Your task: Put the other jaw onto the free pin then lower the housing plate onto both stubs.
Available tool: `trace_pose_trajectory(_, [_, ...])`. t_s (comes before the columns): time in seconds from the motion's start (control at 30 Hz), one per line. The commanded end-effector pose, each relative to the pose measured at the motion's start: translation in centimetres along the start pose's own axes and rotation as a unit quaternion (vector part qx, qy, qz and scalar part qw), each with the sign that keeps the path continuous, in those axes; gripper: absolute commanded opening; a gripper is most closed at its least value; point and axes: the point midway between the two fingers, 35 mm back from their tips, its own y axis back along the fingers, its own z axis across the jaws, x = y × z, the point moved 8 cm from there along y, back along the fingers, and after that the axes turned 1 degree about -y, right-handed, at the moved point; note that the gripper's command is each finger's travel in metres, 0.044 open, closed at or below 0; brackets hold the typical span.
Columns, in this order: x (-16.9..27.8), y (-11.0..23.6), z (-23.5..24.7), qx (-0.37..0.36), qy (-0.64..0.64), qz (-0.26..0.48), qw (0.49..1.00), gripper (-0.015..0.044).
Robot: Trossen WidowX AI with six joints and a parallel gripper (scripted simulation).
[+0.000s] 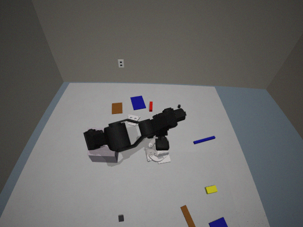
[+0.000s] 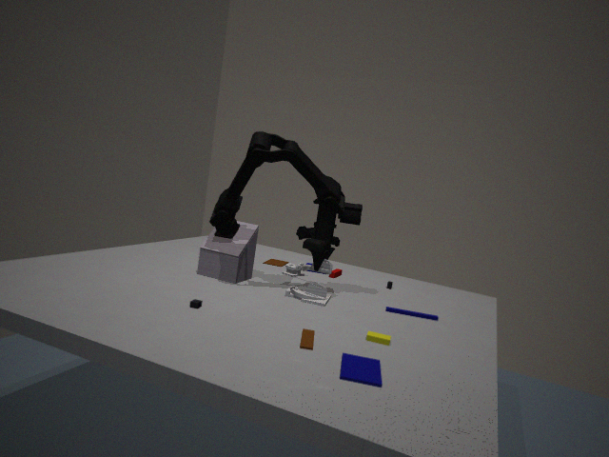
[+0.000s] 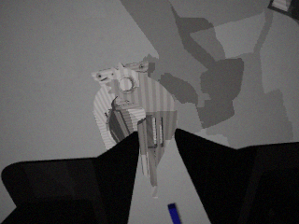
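My gripper (image 2: pixel 318 268) (image 3: pixel 156 133) is shut on a pale geared jaw (image 3: pixel 161 98) (image 2: pixel 325 267), holding it above the base. The held jaw's round hub and teeth point away from my fingers in the wrist view, over the base's screw-holed end. The other jaw (image 1: pixel 156 159) (image 3: pixel 99 119) lies low on the white base (image 1: pixel 148 157) (image 2: pixel 321 302), its curved side showing left of the held one. The pins are hidden or too small to tell. The white housing plate (image 1: pixel 134 117) (image 2: pixel 293 269), with two round holes, lies apart behind the arm.
A pale sloped block (image 1: pixel 103 158) (image 2: pixel 216 266) stands under the arm's base. A red block (image 1: pixel 150 106) and blue plate (image 1: pixel 138 102) lie behind. A blue bar (image 1: pixel 204 140) (image 3: pixel 174 214) and yellow block (image 1: pixel 211 189) lie to the right in the top view.
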Motion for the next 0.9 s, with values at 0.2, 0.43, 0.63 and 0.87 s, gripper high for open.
trace_pose_trajectory(0.2, [0.2, 0.0, 0.1, 0.001, -0.002, 0.000, 1.000, 0.0134])
trace_pose_trajectory(0.43, [0.2, 0.0, 0.1, 0.001, -0.002, 0.000, 1.000, 0.0134])
trace_pose_trajectory(0.63, [0.3, -0.9, 0.0, 0.002, -0.003, 0.000, 1.000, 0.0134])
trace_pose_trajectory(0.87, [0.3, -2.0, 0.0, 0.002, -0.003, 0.000, 1.000, 0.0134])
